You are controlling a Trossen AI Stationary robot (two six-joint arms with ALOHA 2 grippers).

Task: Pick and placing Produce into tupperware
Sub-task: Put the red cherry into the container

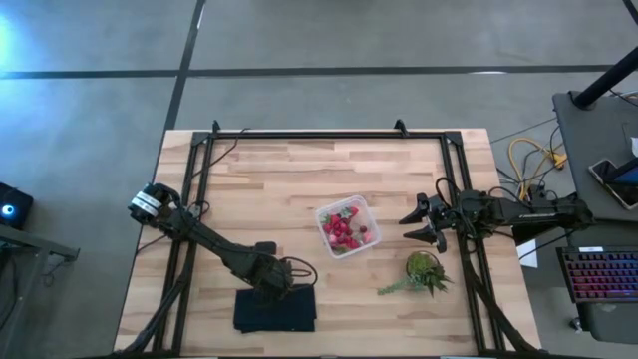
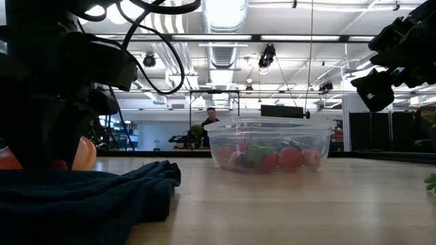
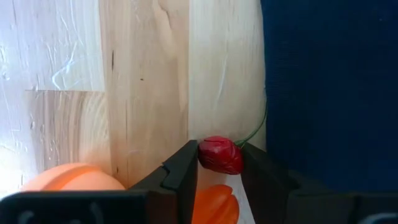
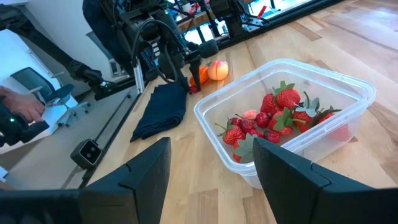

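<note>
Surface: wooden desk [image 1: 299,170] under two dark arms, with an open office space visible beyond in the low view.
Tupperware: clear square container [image 1: 348,226] stands near the middle of the desk, lid off, toward the right arm's side.
Done so far: a good heap of strawberries [image 4: 281,115] with green tops already lies inside it, filling much of the floor.
Left to do: at least three pieces are out on the desk beside the dark blue cloth [image 1: 275,310]: a small dark red cherry-like fruit [image 3: 219,155], an orange ribbed piece [image 3: 214,206] and a pale orange round one [image 3: 71,178].
Left hand: low at the cloth's edge [image 3: 219,168], its fingers drawn in on either side of the small red fruit and apparently touching it; I judge the pinch is forming, with the fruit not yet lifted.
Right hand: hovers just beside the container [image 4: 211,165], fingers spread, holding nothing, waiting.
Bystander item: green leafy plant [image 1: 426,272] lies near the right arm, not part of the job.
Progress: well past halfway by my estimate; the current fruit needs carrying over, then the two orange pieces.
</note>
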